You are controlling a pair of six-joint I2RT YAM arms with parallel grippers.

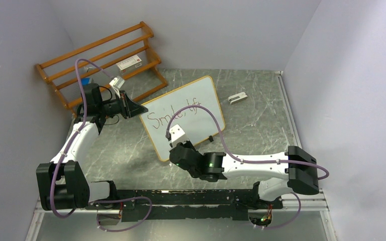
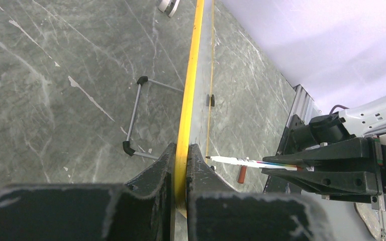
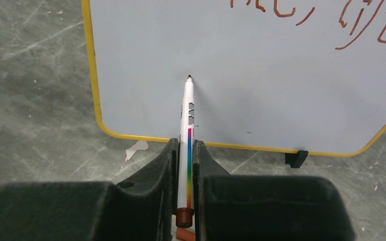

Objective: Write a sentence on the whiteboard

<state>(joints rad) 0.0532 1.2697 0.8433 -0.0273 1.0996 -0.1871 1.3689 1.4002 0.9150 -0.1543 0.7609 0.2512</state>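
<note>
The whiteboard (image 1: 201,100) stands tilted on the table, its yellow-edged frame (image 2: 191,75) seen edge-on in the left wrist view. My left gripper (image 2: 182,160) is shut on that frame at the board's upper left corner (image 1: 141,111). The sentence (image 1: 173,113) reads "Smile, lift" in red-brown strokes (image 3: 362,25). My right gripper (image 3: 185,148) is shut on a white marker (image 3: 186,110) with a rainbow stripe. The marker's tip points at the blank lower part of the board (image 3: 261,80), under the words. I cannot tell whether the tip touches. In the top view the right gripper (image 1: 177,146) sits at the board's near edge.
An orange-brown slatted rack (image 1: 100,60) holding a small box (image 1: 129,63) stands at the back left. A small white object (image 1: 237,98) lies right of the board. The red-brown marker cap (image 2: 242,173) lies on the table. The board's wire stand (image 2: 135,120) juts out behind it.
</note>
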